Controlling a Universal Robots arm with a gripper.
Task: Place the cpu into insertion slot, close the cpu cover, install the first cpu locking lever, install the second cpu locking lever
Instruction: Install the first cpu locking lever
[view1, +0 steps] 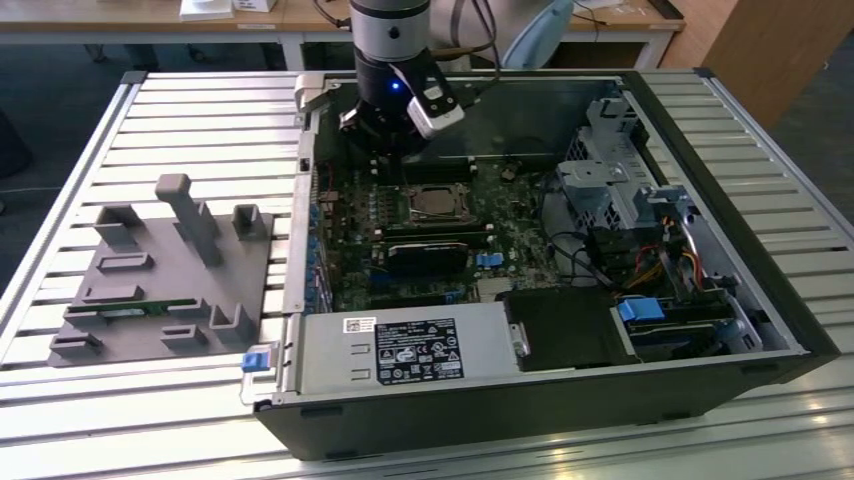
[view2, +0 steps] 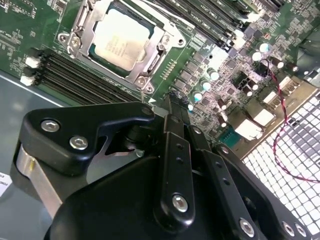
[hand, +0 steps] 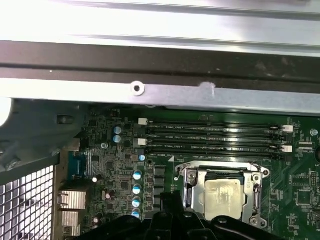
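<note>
Second wrist view, cpu (view2: 121, 39) under cpu cover (view2: 159, 50), hand (view2: 174, 101) near

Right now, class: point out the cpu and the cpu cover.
the cpu (view2: 122, 40): second wrist view, centre of its metal top.
the cpu cover (hand: 190, 192): first wrist view, one side bar of its frame.

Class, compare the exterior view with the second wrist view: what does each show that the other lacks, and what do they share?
Exterior view adds the whole computer case, its power supply and a grey fixture on the slatted table. Second wrist view adds a red-and-black wire and the socket's corner screws. Shared: the cpu in its socket and the pincer.
</note>
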